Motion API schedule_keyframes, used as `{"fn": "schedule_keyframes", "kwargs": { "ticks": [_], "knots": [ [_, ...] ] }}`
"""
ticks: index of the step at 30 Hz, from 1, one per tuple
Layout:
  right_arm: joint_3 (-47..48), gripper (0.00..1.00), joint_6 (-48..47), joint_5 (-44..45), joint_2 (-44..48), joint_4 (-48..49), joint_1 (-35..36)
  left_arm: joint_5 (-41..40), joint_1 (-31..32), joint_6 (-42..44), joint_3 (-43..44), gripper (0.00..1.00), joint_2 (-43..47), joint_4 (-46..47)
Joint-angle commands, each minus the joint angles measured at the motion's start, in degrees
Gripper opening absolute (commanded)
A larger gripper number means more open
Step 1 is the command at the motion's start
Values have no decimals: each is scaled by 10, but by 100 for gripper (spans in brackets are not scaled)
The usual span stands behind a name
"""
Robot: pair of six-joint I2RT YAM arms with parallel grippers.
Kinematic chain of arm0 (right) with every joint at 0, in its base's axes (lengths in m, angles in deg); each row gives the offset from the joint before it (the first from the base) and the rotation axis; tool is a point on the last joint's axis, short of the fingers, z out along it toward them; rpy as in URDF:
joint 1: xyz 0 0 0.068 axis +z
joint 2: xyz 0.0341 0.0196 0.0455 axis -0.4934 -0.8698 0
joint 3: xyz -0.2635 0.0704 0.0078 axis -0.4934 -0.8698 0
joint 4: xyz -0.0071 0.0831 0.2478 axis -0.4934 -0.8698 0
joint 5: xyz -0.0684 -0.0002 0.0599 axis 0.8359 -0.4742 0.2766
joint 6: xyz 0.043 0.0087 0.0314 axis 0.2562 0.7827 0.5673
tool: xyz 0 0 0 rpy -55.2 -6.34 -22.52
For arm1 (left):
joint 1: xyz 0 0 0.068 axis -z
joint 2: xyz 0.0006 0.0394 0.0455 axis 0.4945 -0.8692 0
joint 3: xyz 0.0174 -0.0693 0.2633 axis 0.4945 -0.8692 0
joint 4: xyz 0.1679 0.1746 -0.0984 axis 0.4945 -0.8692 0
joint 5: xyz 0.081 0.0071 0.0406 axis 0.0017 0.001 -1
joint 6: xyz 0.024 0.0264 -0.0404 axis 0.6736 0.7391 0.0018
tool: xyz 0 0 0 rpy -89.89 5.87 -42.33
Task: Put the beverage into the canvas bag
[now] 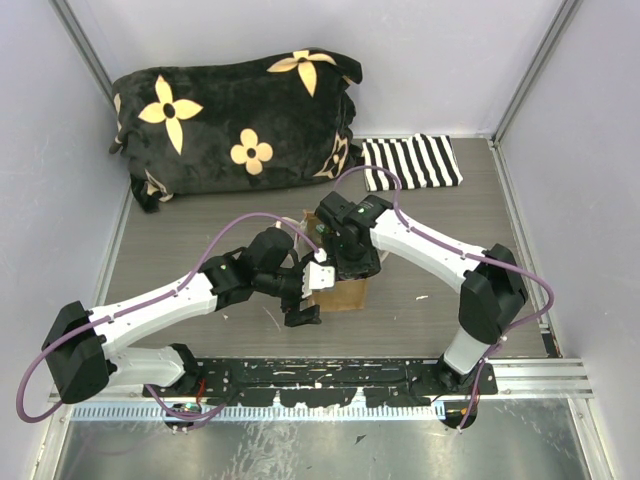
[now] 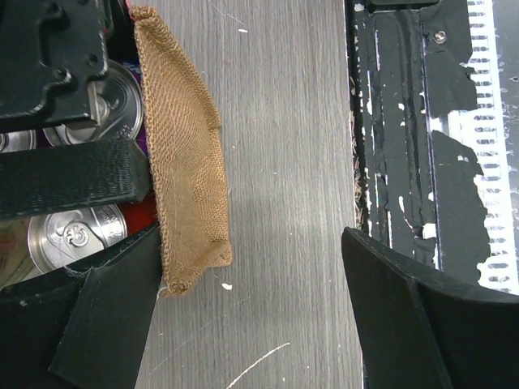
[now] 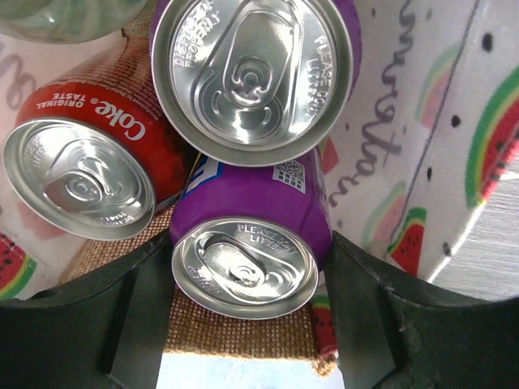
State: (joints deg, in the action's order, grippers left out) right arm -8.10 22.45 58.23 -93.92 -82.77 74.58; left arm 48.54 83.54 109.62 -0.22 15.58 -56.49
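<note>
While inside canvas bag point(image 3: 235, 334), purple can point(image 3: 251, 203), pinched by right hand point(image 3: 247, 279)

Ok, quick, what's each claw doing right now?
Left claw: open, straddling the wall of the canvas bag, holding nothing.
Right claw: closed on the purple can inside the bag.

- Top view: tan-brown canvas bag point(image 1: 345, 295) sits largely under the black right gripper point(image 1: 352, 268); contents and fingertips unseen.
- Left wrist view: three silver can tops point(image 2: 75, 235) partly hidden behind black gripper parts, one cropped at the left edge.
- Right wrist view: upper purple can point(image 3: 251, 73) is cropped at the top and covers much of the lower purple can point(image 3: 259, 207).
- Pale green object point(image 3: 73, 14), top-left corner: cropped, blurred, unidentifiable.
</note>
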Motion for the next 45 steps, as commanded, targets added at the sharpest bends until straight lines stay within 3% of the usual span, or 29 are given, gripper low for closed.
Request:
{"fn": "schedule_keyframes", "kwargs": {
  "ticks": [1,10,13,16,23,24,33,39,45],
  "knots": [
    [-27,1,10,30,15,53,1,5,4,0,-15,94,8,-24],
    [-90,1,13,20,8,85,3,3,3,1,-14,94,10,-26],
    [-95,8,15,20,14,83,4,2,4,1,-15,94,11,-27],
    [-79,32,15,26,23,69,5,2,3,2,-13,94,12,-28],
    [8,68,14,53,50,21,4,2,4,1,4,95,14,-36],
    [23,98,14,58,52,14,4,3,3,0,8,95,16,-37],
    [131,100,19,75,59,-13,4,-1,4,-54,60,97,25,-40],
    [175,100,22,108,82,20,5,-74,-17,-163,100,98,27,-22],
    [178,100,16,164,125,57,2,-141,-32,-215,152,99,26,-45]
  ]
}}
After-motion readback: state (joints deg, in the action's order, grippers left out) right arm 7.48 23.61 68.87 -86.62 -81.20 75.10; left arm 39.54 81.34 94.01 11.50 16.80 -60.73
